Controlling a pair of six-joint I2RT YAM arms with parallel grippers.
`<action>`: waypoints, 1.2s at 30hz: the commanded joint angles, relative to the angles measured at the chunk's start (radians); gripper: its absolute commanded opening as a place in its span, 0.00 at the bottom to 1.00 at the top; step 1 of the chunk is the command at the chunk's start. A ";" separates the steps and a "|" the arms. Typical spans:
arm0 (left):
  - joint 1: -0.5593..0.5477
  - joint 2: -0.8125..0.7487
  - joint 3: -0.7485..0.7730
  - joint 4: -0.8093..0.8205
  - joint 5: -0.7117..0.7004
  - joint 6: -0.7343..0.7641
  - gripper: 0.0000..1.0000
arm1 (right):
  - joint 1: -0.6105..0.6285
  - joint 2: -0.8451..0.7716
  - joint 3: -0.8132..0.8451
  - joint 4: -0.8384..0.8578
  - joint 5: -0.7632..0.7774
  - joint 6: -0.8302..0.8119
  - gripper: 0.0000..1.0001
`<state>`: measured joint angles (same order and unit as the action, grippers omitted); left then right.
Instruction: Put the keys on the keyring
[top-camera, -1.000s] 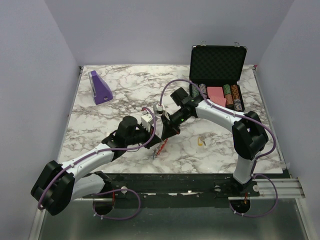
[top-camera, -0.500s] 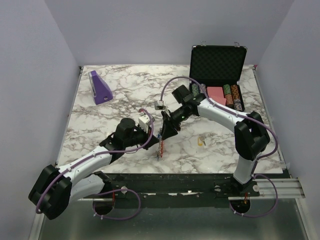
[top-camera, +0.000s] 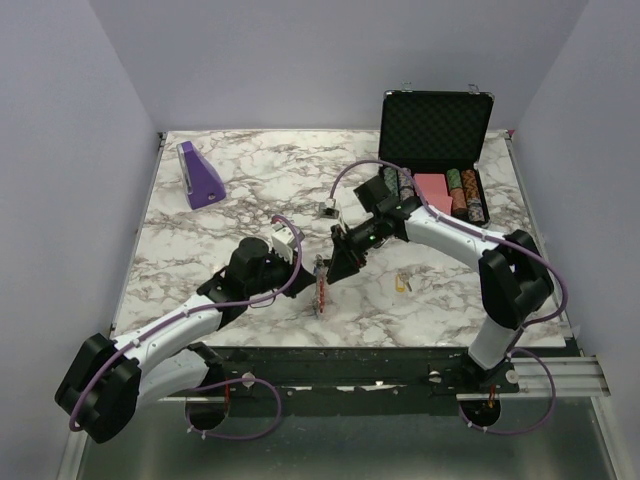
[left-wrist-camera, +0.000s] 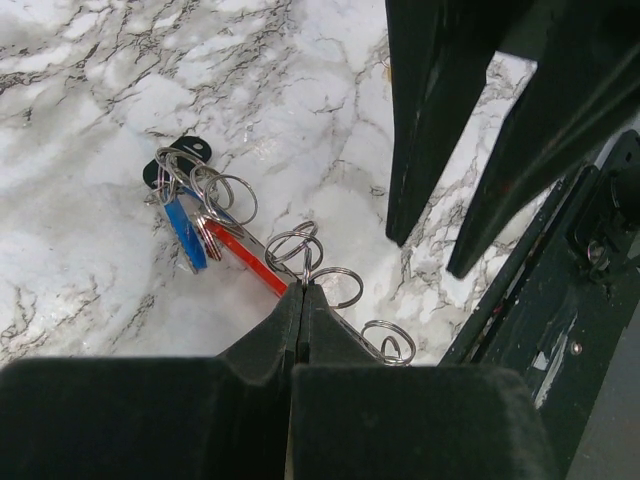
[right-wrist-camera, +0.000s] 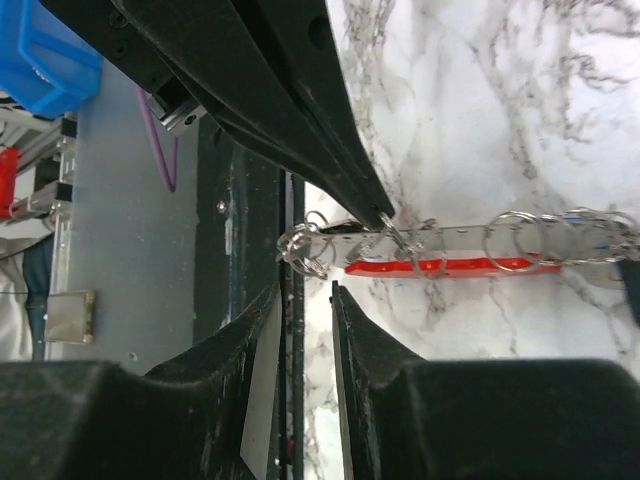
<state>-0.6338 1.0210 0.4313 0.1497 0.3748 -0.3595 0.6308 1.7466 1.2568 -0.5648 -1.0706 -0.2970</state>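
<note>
My left gripper (top-camera: 316, 266) is shut on a thin metal ring of the keyring (top-camera: 321, 290) and holds the bunch just above the table's front part. In the left wrist view the pinched ring sits at my fingertips (left-wrist-camera: 303, 290), with the straight red strip, a blue key (left-wrist-camera: 185, 232) and the dark tag (left-wrist-camera: 178, 158) trailing away. My right gripper (top-camera: 338, 264) is slightly open and empty, right beside the bunch. In the right wrist view its tips (right-wrist-camera: 305, 292) sit just below the end rings (right-wrist-camera: 310, 245) and the red piece (right-wrist-camera: 450, 266). A yellow key (top-camera: 402, 283) lies on the marble to the right.
An open black case (top-camera: 435, 120) with poker chips stands at the back right. A purple wedge-shaped object (top-camera: 200, 175) sits at the back left. The table's front edge and black frame (right-wrist-camera: 290, 400) lie close under both grippers.
My left gripper has barely moved, and the keyring now hangs nearly straight. My right gripper has shifted slightly right and stays beside it.
</note>
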 joint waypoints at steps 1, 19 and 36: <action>0.005 -0.007 0.000 0.047 -0.025 -0.047 0.00 | 0.055 -0.015 -0.031 0.078 0.026 0.105 0.34; 0.006 -0.001 -0.005 0.059 -0.028 -0.073 0.00 | 0.072 -0.013 -0.002 0.072 0.208 0.124 0.34; 0.005 0.005 -0.005 0.062 -0.037 -0.079 0.00 | 0.072 -0.024 -0.007 0.068 0.265 0.134 0.33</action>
<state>-0.6338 1.0252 0.4313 0.1680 0.3515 -0.4282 0.7006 1.7256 1.2373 -0.4915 -0.8257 -0.1734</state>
